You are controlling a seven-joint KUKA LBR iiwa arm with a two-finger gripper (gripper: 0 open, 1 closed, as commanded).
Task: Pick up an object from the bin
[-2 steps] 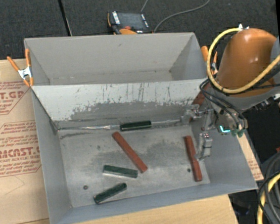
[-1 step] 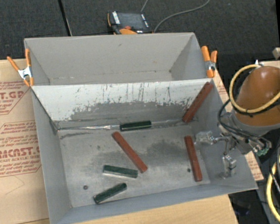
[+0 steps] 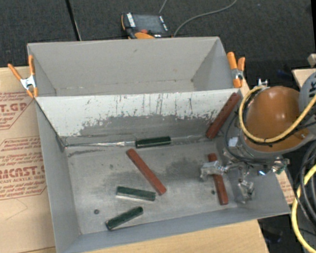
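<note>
Grey metal bin (image 3: 129, 64) is sitting under the arm, with short sticks lying scattered across its floor.
At the bin's right end the gripper (image 3: 228, 181) is hanging low, its fingers standing apart, one on either side of a red-brown stick (image 3: 221, 190) near the right wall; another red-brown stick (image 3: 146, 171) is lying slantwise mid-floor, and two green sticks (image 3: 135, 194) (image 3: 124, 217) are resting front left.

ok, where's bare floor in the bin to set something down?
Biggest bare patch: floor between the slanted red-brown bar and the short red-brown bar by the gripper. Second: left rear, between the left wall, the back green bar and the slanted bar. Crowded: front left, with a grey-green bar and a dark green bar; right end, by the gripper.
</note>
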